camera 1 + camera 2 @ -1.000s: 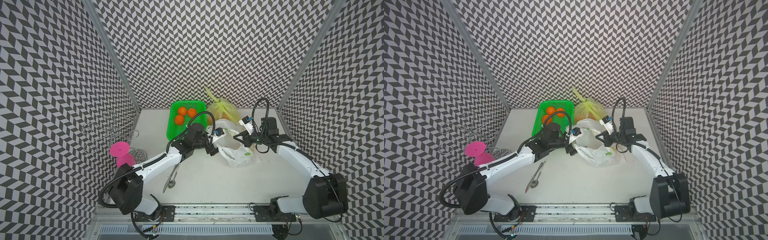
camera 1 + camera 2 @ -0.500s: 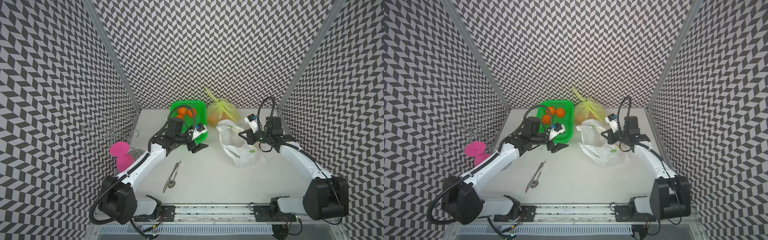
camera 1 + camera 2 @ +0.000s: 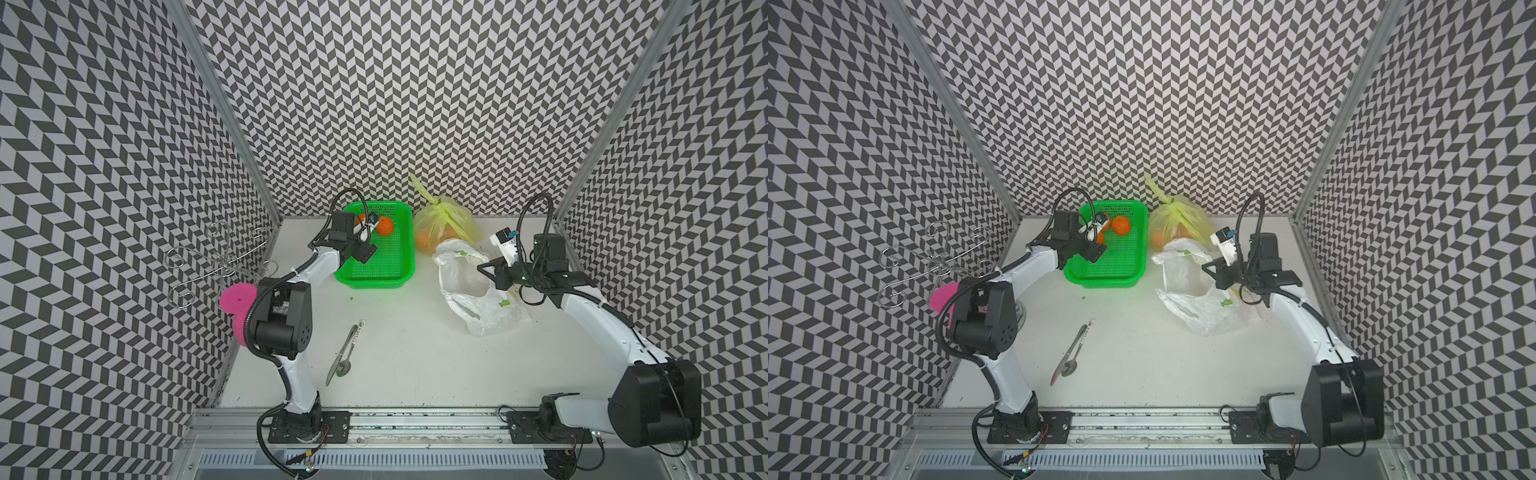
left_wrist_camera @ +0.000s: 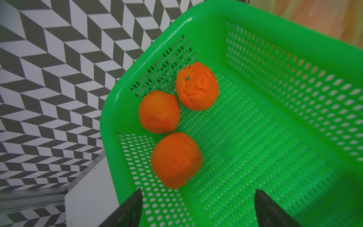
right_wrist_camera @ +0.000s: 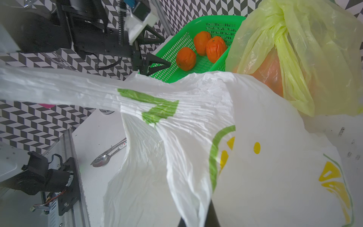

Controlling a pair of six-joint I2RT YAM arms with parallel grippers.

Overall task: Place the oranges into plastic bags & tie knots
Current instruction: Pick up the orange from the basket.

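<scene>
Three oranges lie in a far corner of the green mesh basket. My left gripper hangs open just above the nearest orange, holding nothing; in both top views it sits over the basket. My right gripper is shut on the rim of the white lemon-print bag, lifting its mouth open. Behind it stands the yellow-green bag with oranges inside, its knot tied.
A spoon and a knife lie on the table in front of the basket. A pink stand and a wire hook rack are by the left wall. The yellow-green bag touches the basket's right side.
My left arm swung away from the white bag's mouth, back over the basket, and its jaws opened a little wider. The right gripper kept its hold on the white bag.
</scene>
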